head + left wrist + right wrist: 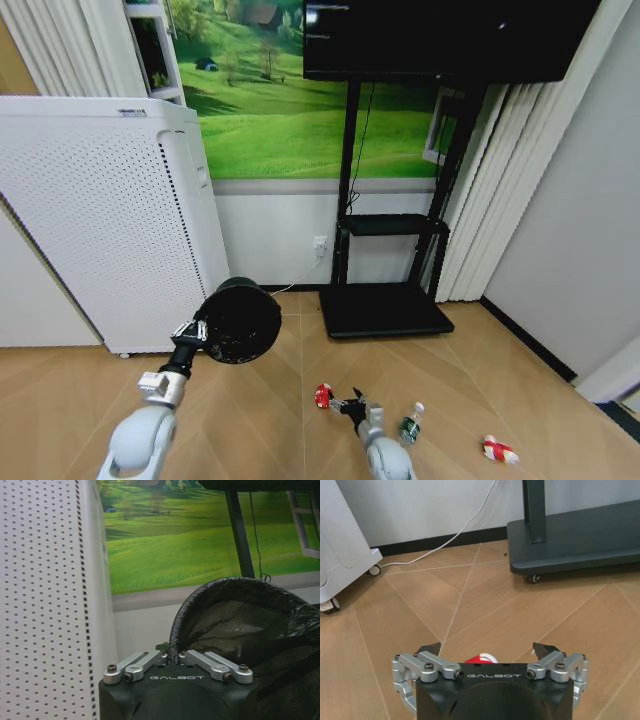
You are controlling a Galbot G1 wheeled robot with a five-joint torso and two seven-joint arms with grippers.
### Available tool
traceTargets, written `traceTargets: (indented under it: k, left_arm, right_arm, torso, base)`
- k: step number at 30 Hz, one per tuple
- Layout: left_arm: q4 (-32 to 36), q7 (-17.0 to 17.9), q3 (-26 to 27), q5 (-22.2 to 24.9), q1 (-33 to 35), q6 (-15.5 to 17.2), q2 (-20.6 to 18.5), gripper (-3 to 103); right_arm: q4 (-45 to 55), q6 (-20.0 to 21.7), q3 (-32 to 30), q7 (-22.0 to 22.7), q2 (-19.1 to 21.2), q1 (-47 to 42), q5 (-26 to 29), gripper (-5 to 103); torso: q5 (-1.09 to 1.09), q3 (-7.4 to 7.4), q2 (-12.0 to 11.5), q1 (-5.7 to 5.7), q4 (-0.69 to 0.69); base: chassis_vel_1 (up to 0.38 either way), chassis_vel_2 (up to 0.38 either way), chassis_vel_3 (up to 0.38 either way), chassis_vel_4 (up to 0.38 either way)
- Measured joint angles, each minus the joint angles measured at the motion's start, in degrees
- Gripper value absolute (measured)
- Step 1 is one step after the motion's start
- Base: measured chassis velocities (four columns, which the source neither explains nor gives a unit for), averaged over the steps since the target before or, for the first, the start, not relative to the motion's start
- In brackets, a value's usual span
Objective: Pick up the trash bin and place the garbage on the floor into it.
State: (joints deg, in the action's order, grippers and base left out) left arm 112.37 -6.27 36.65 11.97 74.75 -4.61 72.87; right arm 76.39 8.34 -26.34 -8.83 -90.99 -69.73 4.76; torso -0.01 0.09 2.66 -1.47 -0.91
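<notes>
Your left hand [172, 660] is clamped on the rim of the trash bin [241, 319], a round black basket with mesh sides and a crinkled liner, held off the wooden floor [270, 420] beside the perforated white cabinet [100, 220]. Your right hand [487, 652] hangs low with fingers spread apart, just over the red scrap [481, 659]. The small greenish bottle [409, 426] lies just right of it, the red-and-white wrapper [498, 450] farther right.

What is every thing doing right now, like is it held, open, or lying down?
trash bin: lifted off the floor, rim pinched by the left gripper.
right gripper: open, low over the red scrap.
red scrap: lying on the floor, not gripped.
greenish bottle: on the floor, untouched.
red-and-white wrapper: on the floor, untouched.
</notes>
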Motion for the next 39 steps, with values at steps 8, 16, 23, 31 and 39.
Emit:
traceTargets:
  k: [8,16,23,31,39]
  left_arm:
    - [-1.31,0.92,-4.76,-0.04,-2.98,0.97,-2.13,3]
    - [-1.08,1.84,-6.56,0.39,-3.62,1.91,-4.91,3]
    - [-0.99,1.85,-6.36,0.76,-3.82,2.3,-5.66,3]
    - [-1.01,1.79,-6.09,0.77,-3.58,2.36,-5.42,3]
    - [-0.74,1.8,-6.05,0.37,-3.53,2.79,-5.06,3]
  right_arm:
    - [-9.29,-1.5,1.31,2.02,-1.12,4.49,-0.91,100]
    - [-21.11,-5.2,-0.14,3.18,-1.2,10.96,-3.44,100]
    - [-22.58,-4.49,0.53,3.82,-1.2,11.54,-2.15,100]
    - [-26.01,-5.55,1.07,3.45,-1.18,12.99,-2.16,100]
    - [-24.43,-4.95,2.11,2.76,-1.16,12.7,-1.0,100]
  torso:
    - [0.0,0.0,0.0,0.0,0.0]
    - [0.0,0.0,0.0,0.0,0.0]
    - [0.0,-0.01,0.0,0.0,0.0]
    - [0.0,-0.01,0.0,0.0,0.0]
    - [0.01,0.0,0.0,0.0,0.0]
  base:
    - [0.0,0.0,0.0,0.0]
    - [0.0,0.0,0.0,0.0]
    - [0.0,0.0,0.0,0.0]
    - [0.0,0.0,0.0,0.0]
    - [0.0,0.0,0.0,0.0]
